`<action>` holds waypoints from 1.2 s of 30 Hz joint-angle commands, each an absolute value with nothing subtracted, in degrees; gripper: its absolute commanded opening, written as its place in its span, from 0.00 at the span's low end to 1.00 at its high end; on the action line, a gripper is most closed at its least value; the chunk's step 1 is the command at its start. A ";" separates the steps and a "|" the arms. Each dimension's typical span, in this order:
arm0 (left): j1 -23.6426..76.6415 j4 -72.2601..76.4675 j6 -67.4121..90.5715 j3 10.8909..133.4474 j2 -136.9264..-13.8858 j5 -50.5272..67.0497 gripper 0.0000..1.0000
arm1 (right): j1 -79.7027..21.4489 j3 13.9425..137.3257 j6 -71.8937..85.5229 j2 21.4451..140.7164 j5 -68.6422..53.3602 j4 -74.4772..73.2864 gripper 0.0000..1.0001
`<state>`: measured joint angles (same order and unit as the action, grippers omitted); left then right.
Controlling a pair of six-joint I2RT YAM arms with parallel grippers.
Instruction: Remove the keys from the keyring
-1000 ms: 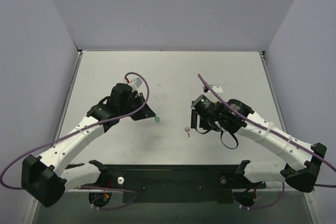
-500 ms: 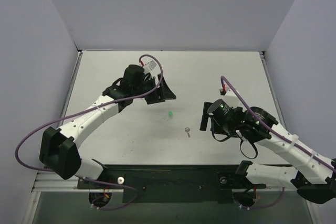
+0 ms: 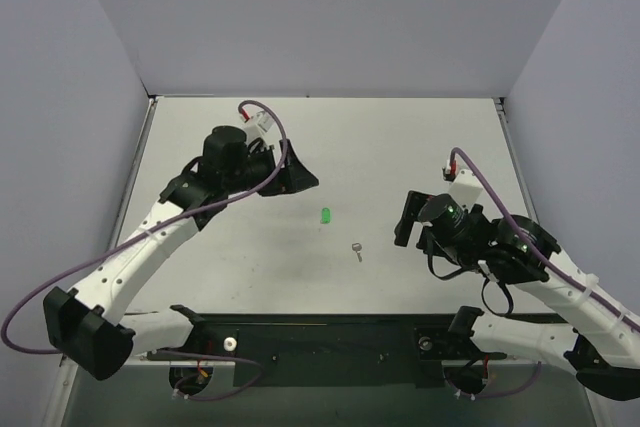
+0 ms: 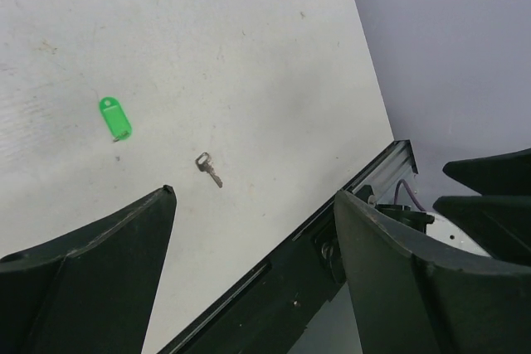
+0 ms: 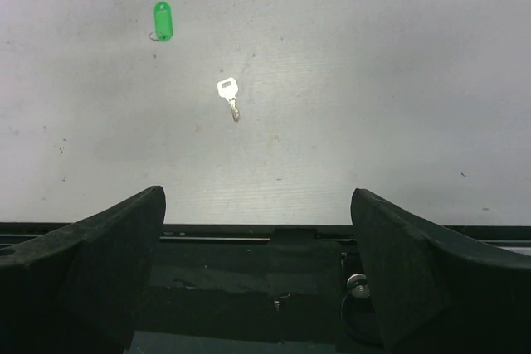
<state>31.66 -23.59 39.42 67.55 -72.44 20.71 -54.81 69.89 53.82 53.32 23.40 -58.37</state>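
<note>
The white tabletop [image 3: 420, 137], walled on three sides, carries two white-and-black arms. The left arm [image 3: 150, 237] reaches in from the near-left corner and the right arm [image 3: 540, 267] from the near-right. The left gripper [image 3: 300, 177] and the right gripper [image 3: 405, 219] both hang over the surface, fingers spread wide and holding nothing. Between them, in mid-table, lies the small oblong bright green plastic keyring [image 3: 325, 216], with a thin wire loop [image 5: 155, 36] at one end. The tiny round-headed silver metal key [image 3: 357, 250] rests apart from it, closer to the black rail [image 3: 330, 332] along the near edge, and appears already off the ring. The key lies to the right gripper's left, that arm being the nearer, with its head away and its stem pointing toward the rail. The keyring sits nearer the left gripper. Open surface surrounds both pieces, well away from the side walls.
</note>
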 commanded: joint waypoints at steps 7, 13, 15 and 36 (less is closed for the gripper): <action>30.94 -26.36 34.28 51.69 -51.96 11.17 0.88 | -54.84 72.16 51.68 48.34 31.90 -58.10 0.89; 30.94 -29.09 31.99 44.48 -41.14 5.81 0.89 | -54.84 71.19 52.38 46.50 36.03 -55.65 0.89; 30.94 -29.18 31.29 42.63 -37.54 4.66 0.90 | -54.84 69.96 52.12 45.09 36.82 -53.63 0.90; 30.94 -29.97 25.05 37.79 -20.04 -3.25 0.94 | -54.84 53.00 51.31 22.59 46.58 -49.46 0.92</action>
